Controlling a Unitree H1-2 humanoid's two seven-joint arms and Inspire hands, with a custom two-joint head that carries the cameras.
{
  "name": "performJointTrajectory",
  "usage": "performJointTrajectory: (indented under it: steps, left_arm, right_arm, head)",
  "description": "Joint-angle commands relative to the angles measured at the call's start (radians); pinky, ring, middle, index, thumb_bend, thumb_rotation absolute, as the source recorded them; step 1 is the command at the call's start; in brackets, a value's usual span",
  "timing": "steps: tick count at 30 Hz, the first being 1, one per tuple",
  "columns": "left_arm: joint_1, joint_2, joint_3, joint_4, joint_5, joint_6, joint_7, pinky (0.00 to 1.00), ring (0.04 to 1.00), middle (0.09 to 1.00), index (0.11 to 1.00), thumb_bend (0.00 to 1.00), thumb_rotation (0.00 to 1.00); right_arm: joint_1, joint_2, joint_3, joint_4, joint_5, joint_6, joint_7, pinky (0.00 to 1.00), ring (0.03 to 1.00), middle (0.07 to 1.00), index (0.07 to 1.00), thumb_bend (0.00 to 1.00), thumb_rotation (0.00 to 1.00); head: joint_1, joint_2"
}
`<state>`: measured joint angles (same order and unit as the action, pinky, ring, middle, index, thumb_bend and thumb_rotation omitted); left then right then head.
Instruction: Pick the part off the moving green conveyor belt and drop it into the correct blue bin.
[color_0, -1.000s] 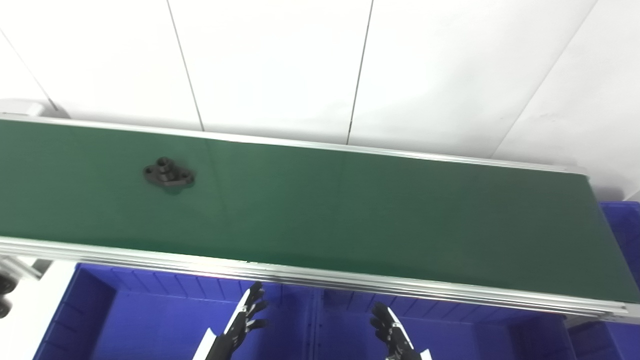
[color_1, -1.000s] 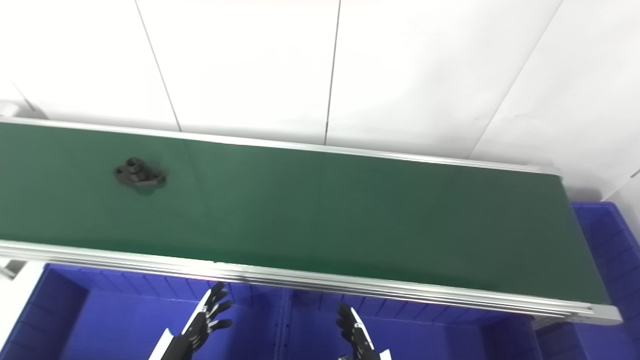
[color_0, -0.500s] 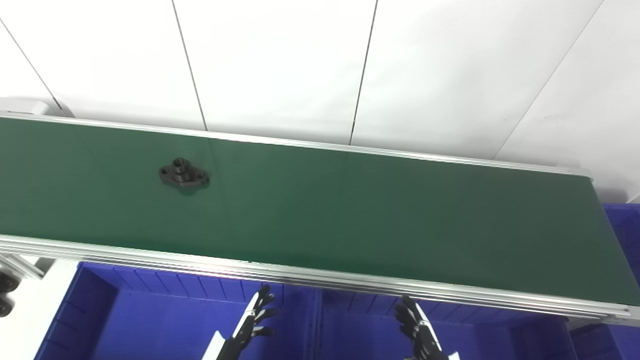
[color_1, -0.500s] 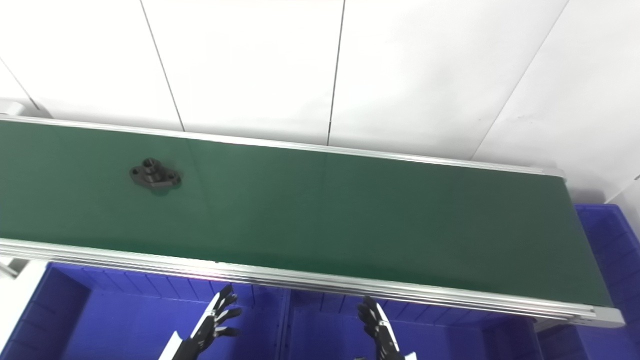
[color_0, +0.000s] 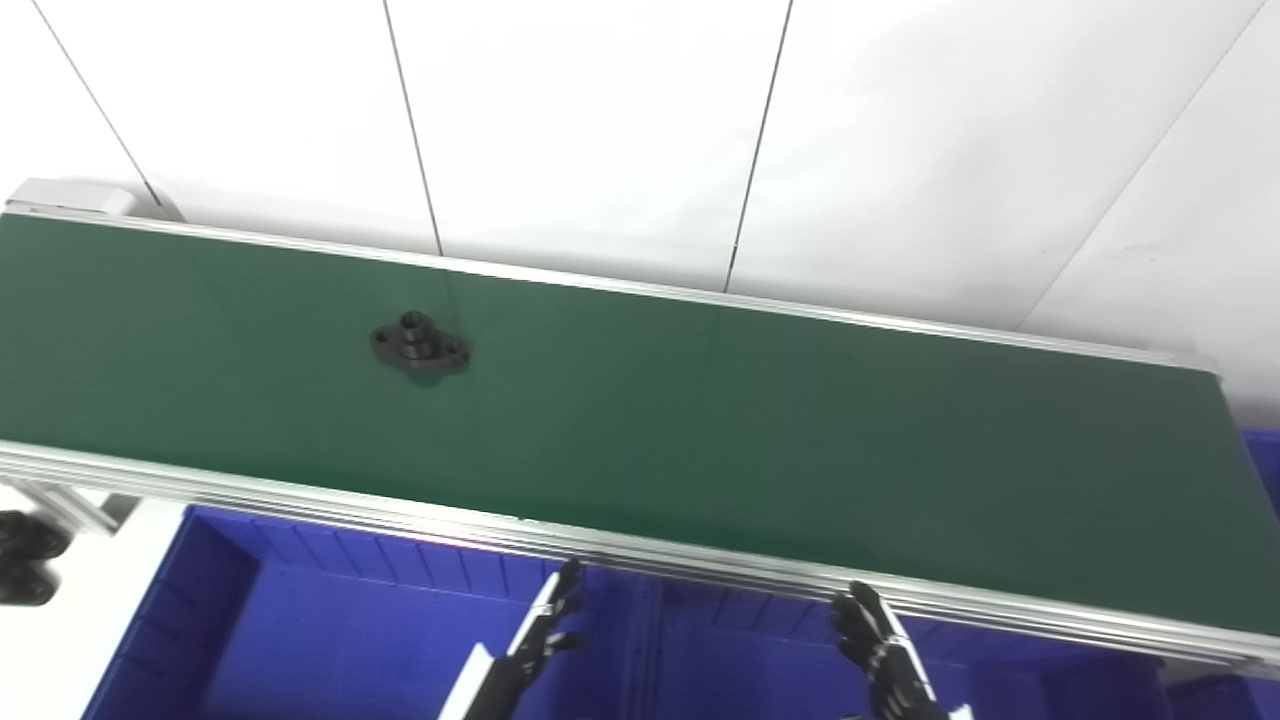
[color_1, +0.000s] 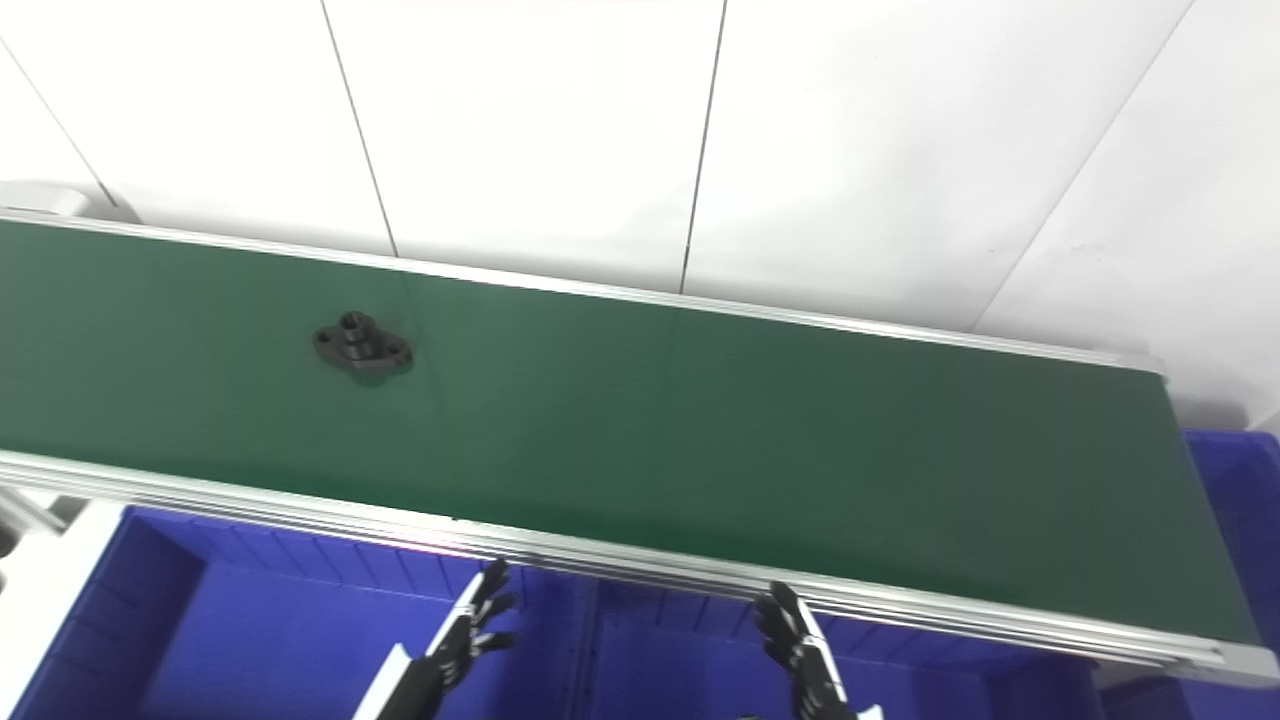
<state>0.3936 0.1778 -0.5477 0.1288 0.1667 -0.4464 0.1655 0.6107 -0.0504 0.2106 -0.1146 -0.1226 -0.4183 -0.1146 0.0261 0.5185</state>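
Observation:
A small black part (color_0: 420, 346) with a flat flange and a raised round boss lies on the green conveyor belt (color_0: 750, 420), left of the middle; it also shows in the right eye view (color_1: 362, 347). My left hand (color_0: 545, 635) is open, low at the bottom edge over the left blue bin (color_0: 330, 640). My right hand (color_0: 885, 655) is open too, over the blue bin to its right (color_0: 740, 660). Both hands are in front of the belt's near rail, far from the part, holding nothing.
The belt's aluminium near rail (color_0: 700, 565) runs between my hands and the belt. Another blue bin (color_0: 1262, 470) stands at the belt's right end. A white panelled wall (color_0: 600, 120) rises behind. A black fitting (color_0: 25, 555) hangs at the frame's left.
The part has ridden the belt to the right. The camera has shifted, so the whole scene slid rightward. Both hands stay low over the bins, open.

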Motion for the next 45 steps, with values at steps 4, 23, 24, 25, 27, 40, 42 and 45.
performJointTrajectory:
  steps: [4,23,24,25,27,40,42,45]
  left_arm:
    - [0.003,-0.011,0.022,-0.017,-0.038,-0.023,-0.046,0.86,0.973,1.000,1.000,0.81,0.80]
    - [0.011,0.000,0.050,-0.023,0.005,-0.023,-0.084,0.85,0.966,1.000,1.000,0.83,0.86]
    - [0.009,0.005,0.048,-0.025,-0.002,-0.023,-0.085,0.85,0.964,1.000,1.000,0.83,0.86]
    - [0.009,0.008,0.046,-0.027,-0.009,-0.023,-0.085,0.84,0.958,1.000,1.000,0.82,0.85]
    - [0.010,0.010,0.047,-0.031,-0.009,-0.023,-0.085,0.82,0.949,0.997,1.000,0.82,0.85]
    - [-0.002,0.035,0.061,-0.028,-0.033,-0.023,-0.127,0.82,0.946,1.000,1.000,0.82,0.83]
    - [-0.003,0.036,0.067,-0.029,-0.043,-0.023,-0.141,0.83,0.951,1.000,1.000,0.82,0.82]
    - [0.002,0.035,0.078,-0.036,-0.046,-0.023,-0.161,0.83,0.951,1.000,1.000,0.83,0.81]
  right_arm:
    - [-0.001,0.015,-0.001,-0.029,0.019,-0.052,-0.027,0.80,0.831,0.844,0.884,0.69,0.73]
    - [-0.082,0.061,0.001,-0.174,-0.120,0.024,-0.044,0.71,0.781,0.814,0.871,0.81,0.85]
    - [-0.110,0.065,-0.003,-0.193,-0.156,0.057,-0.036,0.71,0.779,0.815,0.873,0.81,0.87]
    - [-0.135,0.069,-0.007,-0.209,-0.190,0.083,-0.029,0.69,0.773,0.815,0.868,0.80,0.87]
    - [-0.187,0.074,-0.014,-0.239,-0.259,0.136,-0.011,0.66,0.775,0.828,0.875,0.80,0.86]
    - [-0.544,0.094,0.006,-0.253,-0.577,0.456,0.115,0.65,0.790,0.866,0.893,0.87,0.72]
    - [-0.605,0.093,0.021,-0.220,-0.634,0.484,0.123,0.64,0.780,0.859,0.897,0.88,0.69]
    - [-0.699,0.096,0.044,-0.156,-0.708,0.523,0.129,0.63,0.765,0.835,0.888,0.91,0.63]
  head:
    - [0.004,-0.004]
    - [-0.011,0.014]
    - [-0.016,0.022]
    - [-0.017,0.027]
    - [-0.018,0.033]
    - [-0.043,0.052]
    - [-0.054,0.056]
    - [-0.061,0.057]
